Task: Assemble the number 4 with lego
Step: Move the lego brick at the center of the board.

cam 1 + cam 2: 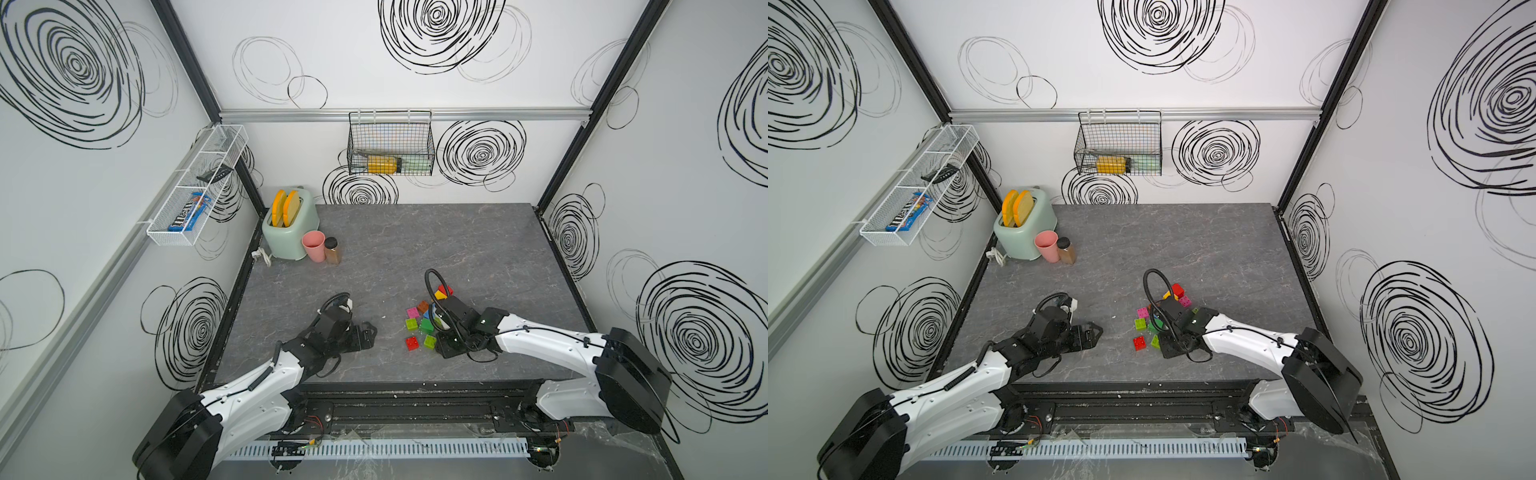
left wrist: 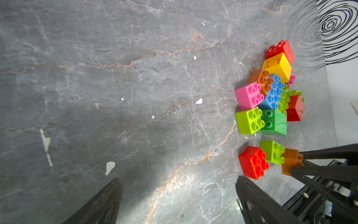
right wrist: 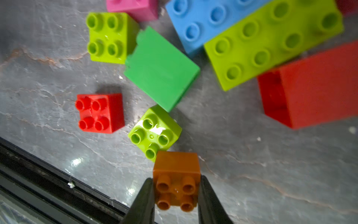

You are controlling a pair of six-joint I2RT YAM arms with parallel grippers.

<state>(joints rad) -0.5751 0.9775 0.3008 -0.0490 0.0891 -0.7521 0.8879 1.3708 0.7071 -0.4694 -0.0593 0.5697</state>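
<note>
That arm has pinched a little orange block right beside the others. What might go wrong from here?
The right gripper holds the orange brick by one end only, so it may twist or slip when pressed down.
The lime square brick sits right against it, whether touching I cannot tell; a move could knock it away.
The left gripper hangs open over the table, steadying nothing.

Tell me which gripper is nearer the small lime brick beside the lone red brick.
Right. The right gripper, shut on an orange brick, sits right next to that lime brick; the left gripper is open, farther off beyond the red brick.
</note>
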